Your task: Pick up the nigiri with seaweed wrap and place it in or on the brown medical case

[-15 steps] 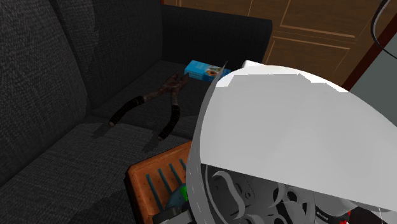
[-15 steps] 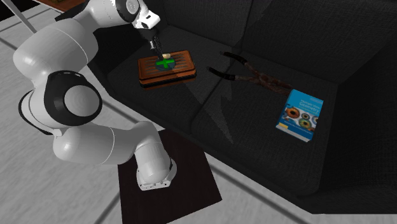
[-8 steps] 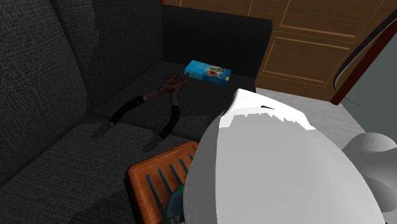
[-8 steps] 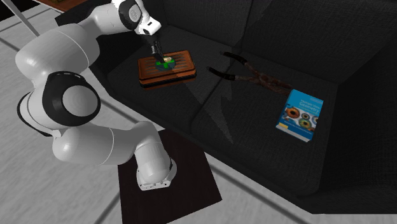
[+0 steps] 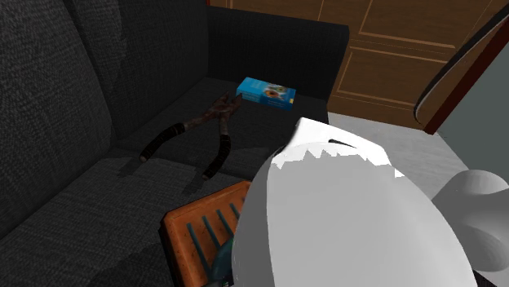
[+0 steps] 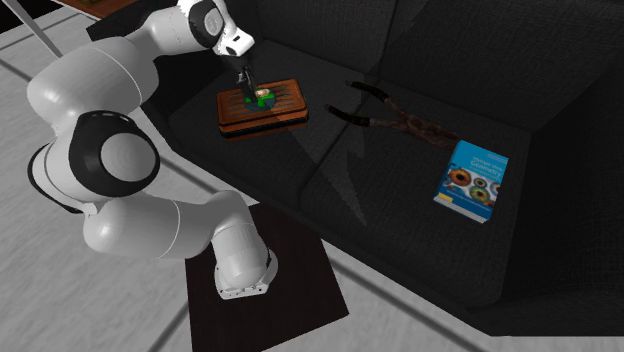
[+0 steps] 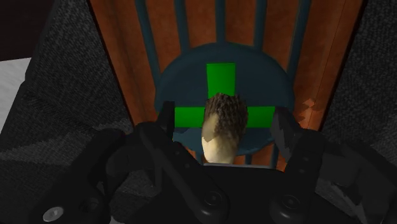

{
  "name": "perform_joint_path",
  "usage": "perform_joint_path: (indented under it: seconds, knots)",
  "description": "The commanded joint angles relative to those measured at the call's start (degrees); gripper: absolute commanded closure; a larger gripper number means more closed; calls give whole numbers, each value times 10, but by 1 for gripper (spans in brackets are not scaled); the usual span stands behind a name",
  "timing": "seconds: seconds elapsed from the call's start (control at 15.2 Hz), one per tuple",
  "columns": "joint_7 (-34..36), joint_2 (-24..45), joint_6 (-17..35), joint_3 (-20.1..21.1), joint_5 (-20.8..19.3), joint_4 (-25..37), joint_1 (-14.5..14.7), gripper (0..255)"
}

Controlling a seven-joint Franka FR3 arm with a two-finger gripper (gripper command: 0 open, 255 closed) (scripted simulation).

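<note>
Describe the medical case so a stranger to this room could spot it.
On the dark sofa, at the seat end nearest the arm, lies the case, a flat brown box. Unlike the cutters and blue book further along, its lid bears a green cross on a blue disc.

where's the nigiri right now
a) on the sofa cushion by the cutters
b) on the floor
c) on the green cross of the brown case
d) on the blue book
c: the nigiri sits on the green cross of the brown case, with the gripper open on either side of it and not clasping it.
</note>
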Motion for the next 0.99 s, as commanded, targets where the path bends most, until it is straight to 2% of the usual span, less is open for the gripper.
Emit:
perform_joint_path:
  seconds: [0.0, 0.2, 0.46, 0.92]
  knots:
    - [0, 1, 0, 1, 0, -1, -1, 0]
    - [0, -2, 3, 0, 3, -8, 3, 0]
    - [6, 5, -68, -7, -7, 70, -2, 0]
    - [6, 5, -68, -7, -7, 70, -2, 0]
